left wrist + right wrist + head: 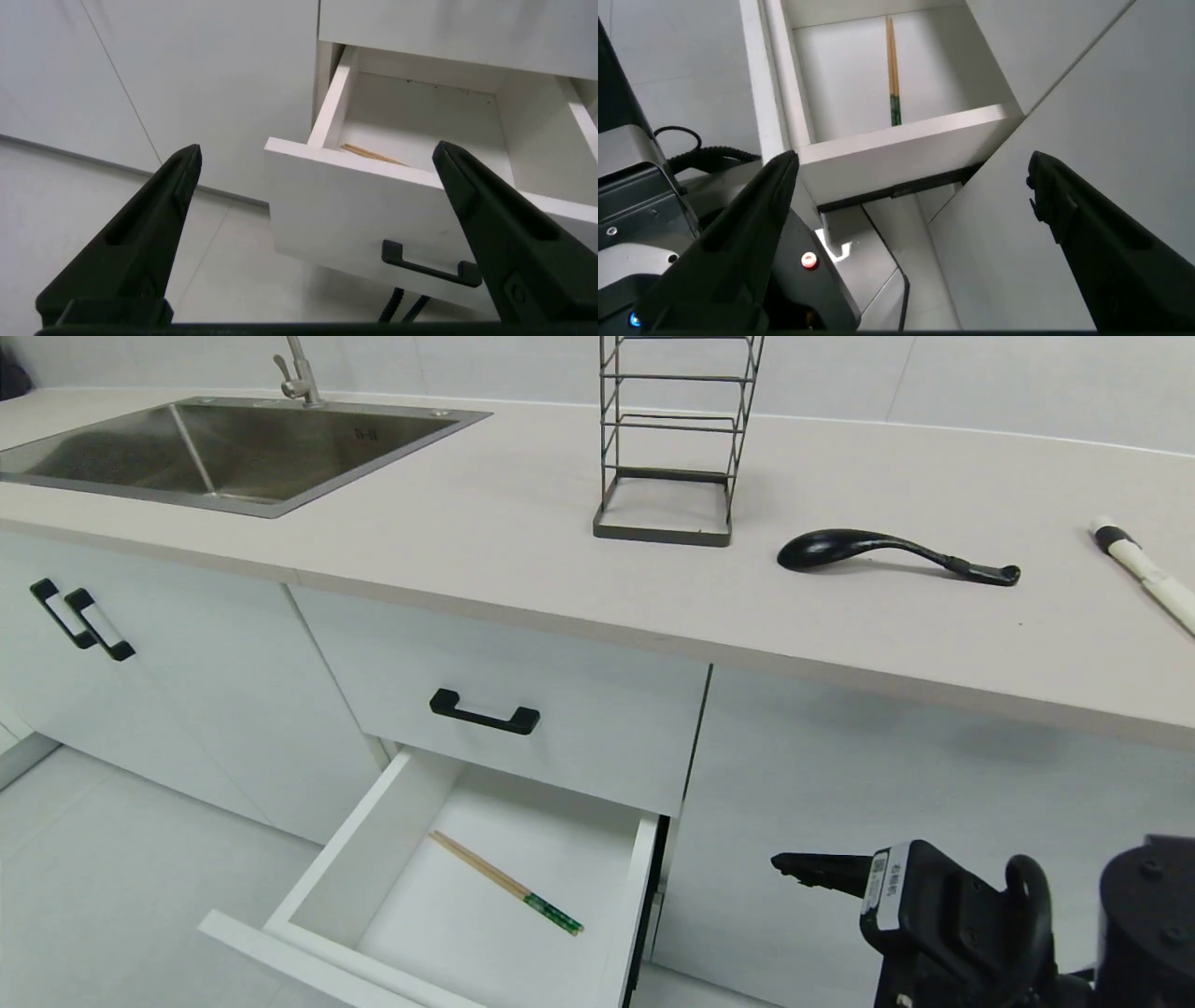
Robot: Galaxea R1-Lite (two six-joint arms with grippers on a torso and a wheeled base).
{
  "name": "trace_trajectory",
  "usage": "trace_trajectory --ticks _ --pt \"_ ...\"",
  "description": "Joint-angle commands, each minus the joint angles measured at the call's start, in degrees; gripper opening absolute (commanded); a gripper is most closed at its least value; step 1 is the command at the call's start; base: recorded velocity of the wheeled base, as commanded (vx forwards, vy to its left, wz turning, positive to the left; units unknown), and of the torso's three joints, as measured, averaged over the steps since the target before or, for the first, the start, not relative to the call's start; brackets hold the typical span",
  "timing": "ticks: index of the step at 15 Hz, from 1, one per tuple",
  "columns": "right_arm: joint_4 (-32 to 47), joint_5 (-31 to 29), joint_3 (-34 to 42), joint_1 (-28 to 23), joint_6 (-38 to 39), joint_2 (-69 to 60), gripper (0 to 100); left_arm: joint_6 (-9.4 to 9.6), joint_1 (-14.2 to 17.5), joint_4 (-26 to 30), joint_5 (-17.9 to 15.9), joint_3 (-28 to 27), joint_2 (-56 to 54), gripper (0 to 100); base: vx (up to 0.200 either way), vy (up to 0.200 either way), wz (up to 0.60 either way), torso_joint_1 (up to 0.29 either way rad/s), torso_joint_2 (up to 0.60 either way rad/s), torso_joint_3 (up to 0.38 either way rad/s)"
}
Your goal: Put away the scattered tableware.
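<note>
Right fingers [817,870] apart, low beside drawer [359,845].

Drawer [359,845] open from above, chopsticks [509,884] across its floor.

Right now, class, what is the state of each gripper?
Left gripper: open, holding nothing.
Right gripper: open, holding nothing.

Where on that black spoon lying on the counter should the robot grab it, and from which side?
Probably mid-handle on the black spoon, coming straight down from above and closing across the handle's width. The handle is slim and seems to arch slightly off the counter, which leaves room beneath it. The bowl end is wider, rounded and sits low against the surface, so it would be harder to pinch.
</note>
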Motion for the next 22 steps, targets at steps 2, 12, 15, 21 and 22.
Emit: trace_trajectory --ticks 2,12,15,21,22 --pt "0.0 0.0 0.0 0.9 0.1 -0.1 100 0.08 0.0 0.0 0.0 0.0 0.1 100 0.0 0.0 0.0 0.251 -0.57 -0.2" --pt "0.2 0.0 -1.6 0.9 0.2 0.3 100 -0.01 0.0 0.0 0.0 0.0 0.1 100 0.0 0.0 0.0 0.211 -0.5 -0.22" --pt "0.5 -0.1 -2.7 -0.2 0.2 0.6 100 -0.01 0.0 0.0 0.0 0.0 0.1 100 0.0 0.0 0.0 0.364 -0.48 -0.237" --pt "1.7 0.0 -7.0 -3.3 0.0 3.5 100 0.08 0.0 0.0 0.0 0.0 0.1 100 0.0 0.0 0.0 0.281 -0.52 -0.246" --pt "2.8 0.2 -7.9 -4.3 0.3 4.5 100 -0.01 0.0 0.0 0.0 0.0 0.1 100 0.0 0.0 0.0 0.286 -0.55 -0.261"
